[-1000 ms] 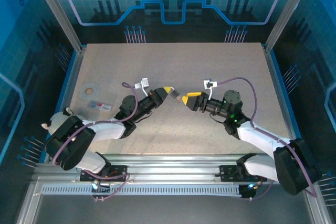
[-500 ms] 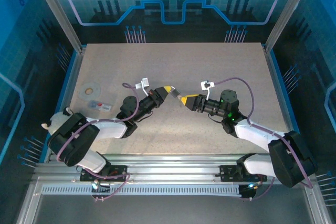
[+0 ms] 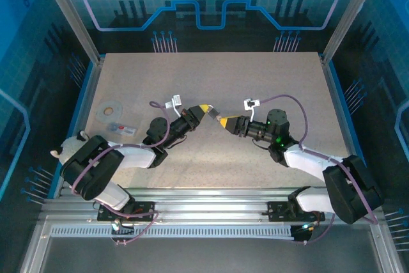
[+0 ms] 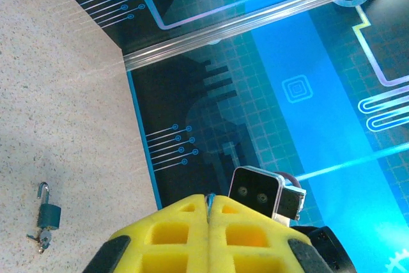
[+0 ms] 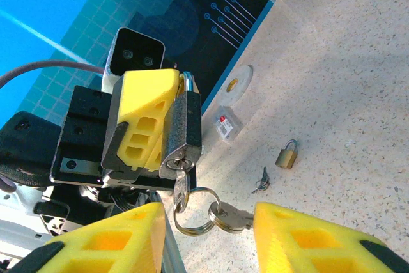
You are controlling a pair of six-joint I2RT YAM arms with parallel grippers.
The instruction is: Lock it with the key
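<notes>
My left gripper (image 3: pixel 206 112) is shut on a dark grey padlock (image 5: pixel 185 123) and holds it up off the table, its yellow fingers (image 5: pixel 144 119) clamped on the shackle. A key (image 5: pixel 181 187) sits in the keyhole at the lock's lower end. From it hang a ring (image 5: pixel 195 212) and a second key (image 5: pixel 233 218). My right gripper (image 5: pixel 211 234) faces the lock, open, with one yellow finger (image 5: pixel 108 238) on each side of the hanging ring. In the left wrist view my left gripper (image 4: pixel 209 199) shows a thin metal edge between its pressed tips.
On the table lie a small padlock (image 5: pixel 287 155) with an open shackle and a small bunch of keys (image 5: pixel 261 182). A tape roll (image 3: pixel 110 108) and a small clear box (image 3: pixel 120 128) sit at the left. Blue walls and a rail (image 4: pixel 255 20) enclose the table.
My right gripper has moved a little left, closer to the left gripper and the padlock. The left arm has held still.
</notes>
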